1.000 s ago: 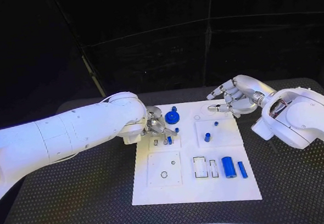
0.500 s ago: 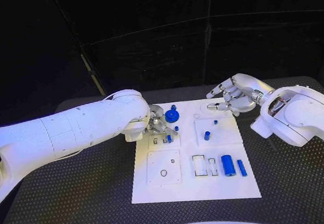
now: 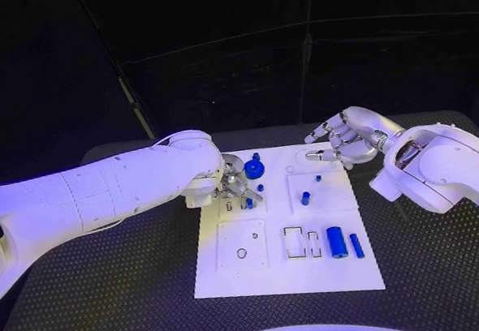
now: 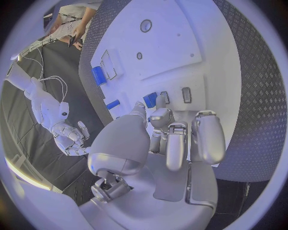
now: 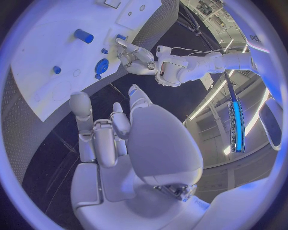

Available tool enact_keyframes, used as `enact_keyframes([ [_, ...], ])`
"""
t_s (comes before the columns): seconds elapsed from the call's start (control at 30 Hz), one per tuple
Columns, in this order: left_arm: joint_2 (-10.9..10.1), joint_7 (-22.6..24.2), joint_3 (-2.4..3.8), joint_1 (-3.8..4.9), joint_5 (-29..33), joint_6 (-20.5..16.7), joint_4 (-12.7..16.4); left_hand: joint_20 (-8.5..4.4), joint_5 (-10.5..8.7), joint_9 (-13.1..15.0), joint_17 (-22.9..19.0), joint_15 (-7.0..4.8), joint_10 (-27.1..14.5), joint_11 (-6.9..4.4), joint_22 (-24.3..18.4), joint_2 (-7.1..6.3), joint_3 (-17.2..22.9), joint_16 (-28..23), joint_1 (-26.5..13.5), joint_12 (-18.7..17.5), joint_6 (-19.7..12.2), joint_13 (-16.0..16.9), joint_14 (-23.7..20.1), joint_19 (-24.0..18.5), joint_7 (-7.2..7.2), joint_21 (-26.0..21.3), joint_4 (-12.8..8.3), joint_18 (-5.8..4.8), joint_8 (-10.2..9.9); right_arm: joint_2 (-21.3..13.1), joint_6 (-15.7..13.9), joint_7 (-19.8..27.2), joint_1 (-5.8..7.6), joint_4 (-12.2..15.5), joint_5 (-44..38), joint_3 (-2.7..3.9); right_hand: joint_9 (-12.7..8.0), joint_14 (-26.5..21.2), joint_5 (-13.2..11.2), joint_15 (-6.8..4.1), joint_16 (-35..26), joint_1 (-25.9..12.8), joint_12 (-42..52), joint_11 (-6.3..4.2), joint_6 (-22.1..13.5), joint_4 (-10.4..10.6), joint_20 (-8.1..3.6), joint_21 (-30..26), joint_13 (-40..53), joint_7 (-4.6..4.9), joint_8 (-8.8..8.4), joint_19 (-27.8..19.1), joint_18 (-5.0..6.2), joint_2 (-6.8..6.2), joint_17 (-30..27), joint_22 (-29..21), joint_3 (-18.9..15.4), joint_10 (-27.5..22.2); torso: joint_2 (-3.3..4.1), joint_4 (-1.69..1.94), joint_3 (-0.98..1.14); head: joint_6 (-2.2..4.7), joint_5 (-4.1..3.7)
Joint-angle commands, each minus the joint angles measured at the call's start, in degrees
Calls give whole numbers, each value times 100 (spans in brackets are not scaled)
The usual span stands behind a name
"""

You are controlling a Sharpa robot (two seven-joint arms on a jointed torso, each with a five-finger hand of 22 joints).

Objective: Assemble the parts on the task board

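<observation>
The white board (image 3: 288,278) lies mid-surface (image 3: 105,313), its near edge well back from the surface's front, with open black mat on both sides. On its near half lie a thick blue cylinder (image 3: 337,242) and, just right of it, a thin blue bar (image 3: 356,246), close to the board's right edge; white slots sit to their left. Farther up, a small blue peg (image 3: 305,199) stands in the right middle plate.

The left hand (image 3: 231,184) is down over the board's far left — fingers curled close together over a small blue part (image 4: 150,99); whether they grip it I cannot tell. A round blue knob (image 3: 253,168) stands just beyond that hand, near the far edge.

The right hand (image 3: 346,142) hovers off the board's far right corner, fingers partly curled and holding nothing, with room beneath it.

Since a second ago the left arm has pushed slightly farther in over the board; the right hand has stayed about where it was, and the parts have not moved.
</observation>
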Motion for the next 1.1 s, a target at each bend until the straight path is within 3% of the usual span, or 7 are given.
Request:
enact_keyframes([
  [0.03,3,-50,2,11,-52,173,23,0,-8,10,1508,-18,-38,12,9,12,4,35,56,6,-37,-9,593,39,-9,16,-28,-77,25,14,45,11,12,-5,-26,5,-7,251,36,-44,-23,-26,-17,-33,29,-3,-5,-28,-3,1,24,-33,37,39,111,-15,-35,6,-3,0,2,-5,1],
  [0.43,12,-51,2,11,-53,177,50,-1,-7,46,1508,-19,-38,9,30,32,32,35,107,8,-39,-8,593,43,-13,24,-70,-81,50,43,65,15,11,-36,-26,4,-8,249,46,-45,-30,-26,-16,-34,29,-3,-6,-40,-3,-1,27,-36,39,45,104,-30,-36,8,0,3,-1,-22,-3],
  [0.67,21,-45,3,10,-53,87,38,-18,-2,152,1508,-42,-43,-21,33,371,454,35,512,11,-106,5,593,40,-45,12,-349,-79,96,62,70,17,11,-62,-26,4,-9,250,57,-47,-35,-26,-15,-36,30,-4,-8,-46,-3,-2,31,-32,39,52,101,-33,-36,9,-1,2,0,-41,1],
  [0.8,25,-44,3,10,-53,102,44,-41,2,203,1508,-66,-50,-46,47,444,779,35,751,7,-163,18,593,43,-71,13,-561,-80,107,73,91,-10,11,-79,-46,3,-9,250,67,-48,-38,-25,-14,-36,30,-6,-9,-51,-4,-2,33,-30,38,56,99,-35,-37,10,1,1,1,-45,2],
  [0.9,28,-43,3,10,-49,107,48,-57,5,251,1508,-79,-62,-53,63,421,1095,35,816,-11,-202,15,593,46,-75,14,-677,-82,116,90,112,-38,11,-103,-76,3,-11,250,93,-50,-46,-28,-12,-39,31,-7,-12,-70,-5,-4,38,-34,42,56,90,-61,-42,13,1,1,0,-53,2],
  [1.03,28,-40,3,10,5,100,49,-68,15,332,1508,-77,-78,-76,53,250,1735,35,753,-49,-247,-2,593,41,-78,-8,-811,-77,132,103,170,-69,11,-128,-92,3,-15,251,150,-54,-60,-30,-16,-42,29,-10,-16,-98,-16,-6,46,-33,44,56,77,-92,-50,9,1,2,0,-56,0],
  [1.1,19,-39,3,10,47,86,55,-67,144,363,1508,-75,-87,-72,44,139,2068,35,703,-68,-266,-10,593,37,-78,-20,-878,-76,137,111,200,-81,11,-140,-100,3,-18,250,197,-56,-72,-32,-19,-43,27,-10,-18,-118,-24,-7,51,-35,46,60,65,-116,-53,4,0,3,1,-57,1],
])
